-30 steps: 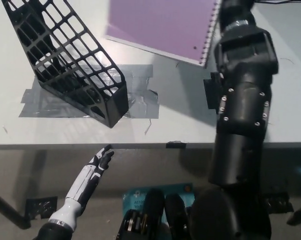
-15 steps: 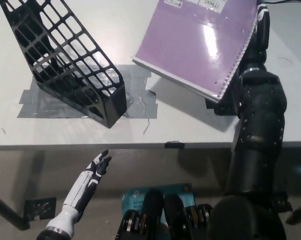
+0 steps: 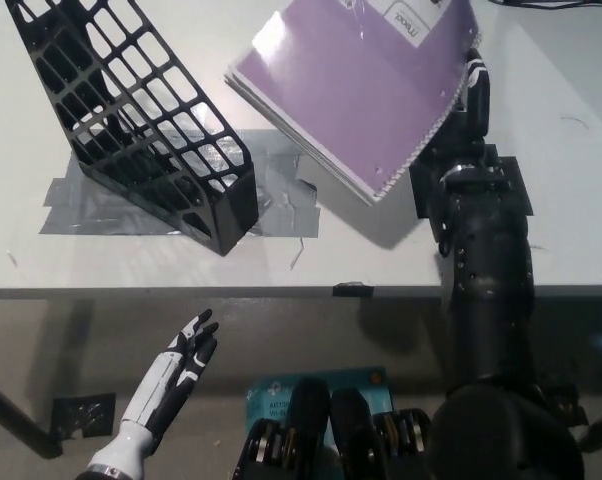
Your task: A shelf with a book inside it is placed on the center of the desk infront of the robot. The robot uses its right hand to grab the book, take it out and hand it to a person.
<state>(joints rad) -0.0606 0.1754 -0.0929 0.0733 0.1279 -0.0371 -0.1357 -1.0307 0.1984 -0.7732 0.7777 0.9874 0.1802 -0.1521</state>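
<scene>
The purple spiral-bound notebook [image 3: 356,85] is out of the black lattice plastic shelf [image 3: 131,120] and held tilted above the pale table [image 3: 571,200], to the shelf's right. The black right hand [image 3: 471,95] grips it along the wire-bound edge. The extraction looks done, so the handover step is in hand. No person is in view; the next move calls for carrying the notebook out toward a receiver while keeping the grip firm. The white left hand [image 3: 181,365] rests below the table edge, fingers apart, holding nothing.

Grey tape [image 3: 281,195] patches stuck on the white desk [image 3: 381,250].
</scene>
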